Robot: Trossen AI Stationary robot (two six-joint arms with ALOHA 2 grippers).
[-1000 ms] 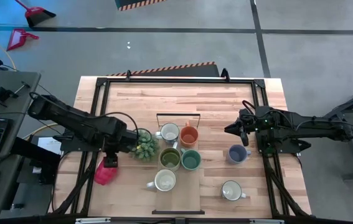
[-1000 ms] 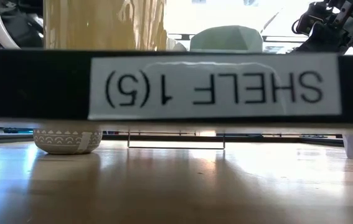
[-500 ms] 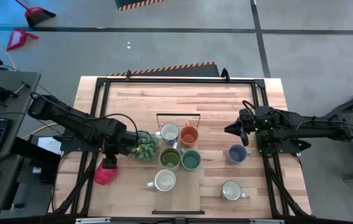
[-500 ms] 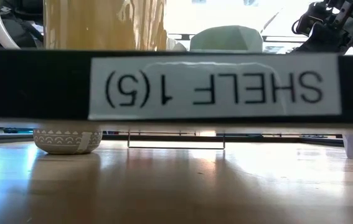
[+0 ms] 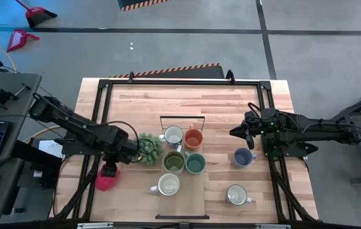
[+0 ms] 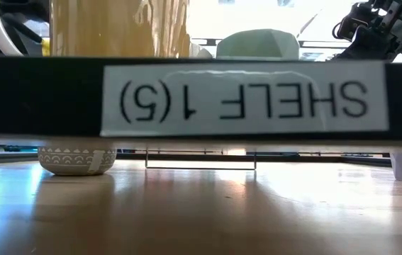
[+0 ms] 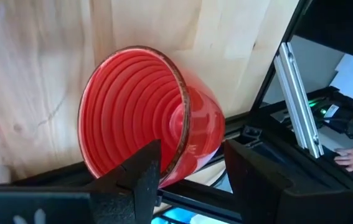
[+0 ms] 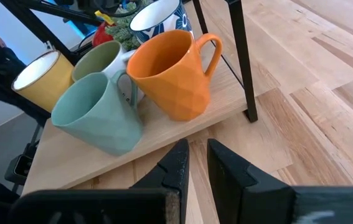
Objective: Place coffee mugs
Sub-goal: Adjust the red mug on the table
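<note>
My left gripper (image 5: 109, 168) is at the table's left edge, open at a red mug (image 5: 105, 182) that lies tilted, its mouth facing the wrist camera (image 7: 136, 118). Orange (image 5: 193, 138), olive green (image 5: 174, 161), teal (image 5: 195, 163) and two pale mugs (image 5: 173, 135) (image 5: 168, 184) stand on a low wooden board (image 5: 190, 197) at mid-table. A blue-grey mug (image 5: 242, 156) and a cream-white mug (image 5: 236, 194) stand on the table to its right. My right gripper (image 5: 236, 132) waits above the blue-grey mug, a narrow gap between its fingers (image 8: 192, 163), nothing in it. My left gripper straddles the red mug's wall at the rim (image 7: 177, 146), one finger inside the mug (image 7: 144, 169) and one outside (image 7: 254, 180). The fingers come slanting down from the table's left. The mug is tipped on its side; whether it rests on the table I cannot tell.
A spiky green potted plant (image 5: 148, 147) stands between my left gripper and the board. A black frame (image 5: 181, 117) rises at the board's far end, and black rails (image 5: 97, 127) run along the table's edges. A labelled black bar (image 6: 243, 99) blocks most of the low view.
My left gripper has rolled a little and edged toward the table's near edge with the red mug's wall between its open fingers. My right arm has kept still.
</note>
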